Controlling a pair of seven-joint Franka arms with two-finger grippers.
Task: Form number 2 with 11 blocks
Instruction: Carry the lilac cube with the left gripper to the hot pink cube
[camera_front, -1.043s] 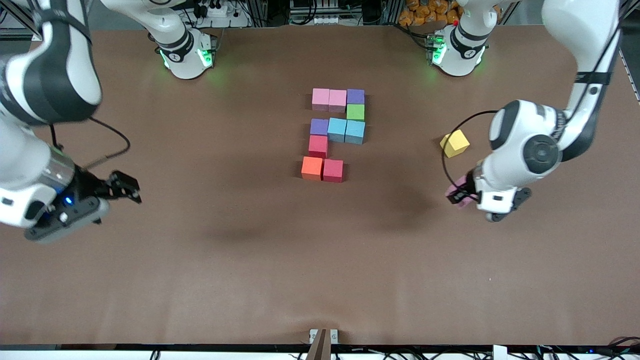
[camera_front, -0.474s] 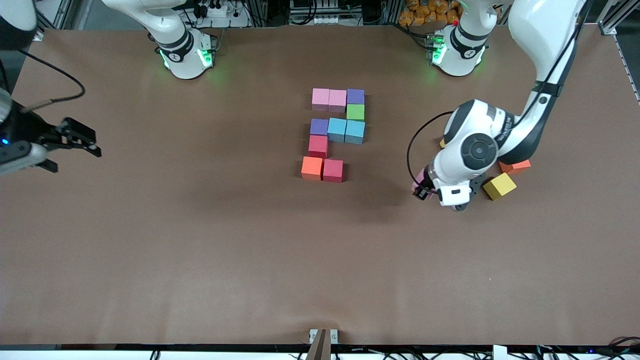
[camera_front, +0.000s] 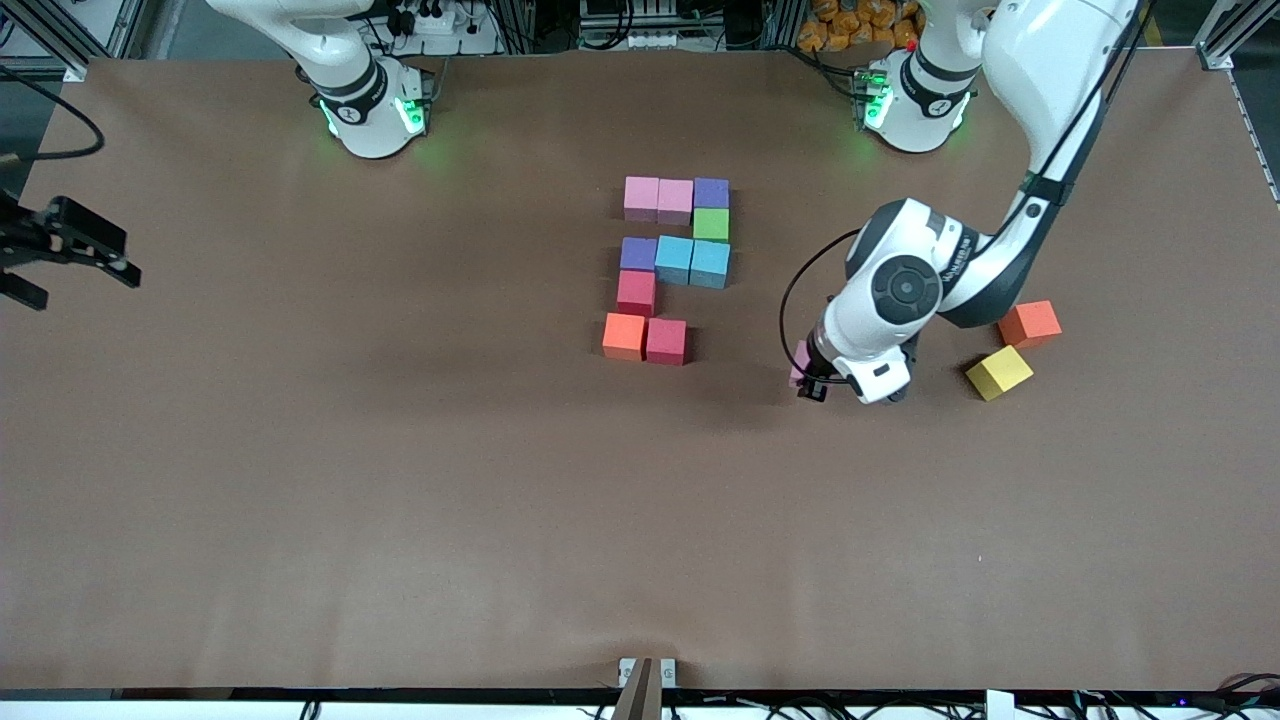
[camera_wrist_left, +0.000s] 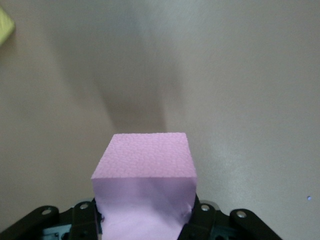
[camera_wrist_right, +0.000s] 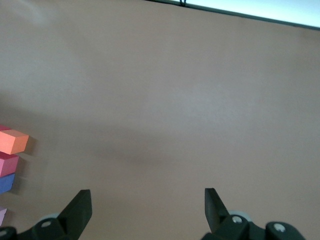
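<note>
Ten blocks are already sitting in the 2 (camera_front: 668, 268) at mid-desk, its lowest row lacking one cube beside the red block (camera_front: 666, 341), toward the left arm's end. The right gripper (camera_front: 62, 250) is drawing back and up toward its own end of the desk, jaws spread and empty. The left gripper (camera_front: 812, 380) is pinching the pink block (camera_wrist_left: 144, 187) above bare desk, so that gap is lying from it toward the digit, slightly farther from the front camera.

The right pincer (camera_wrist_right: 147, 210) hangs over bare brown surface (camera_wrist_right: 190, 100), its two dark fingers (camera_wrist_right: 80, 210) spread wide with nothing between them. At one edge, a short stack of cubes peeks in: orange (camera_wrist_right: 12, 141), pink (camera_wrist_right: 7, 164), blue (camera_wrist_right: 6, 183).
</note>
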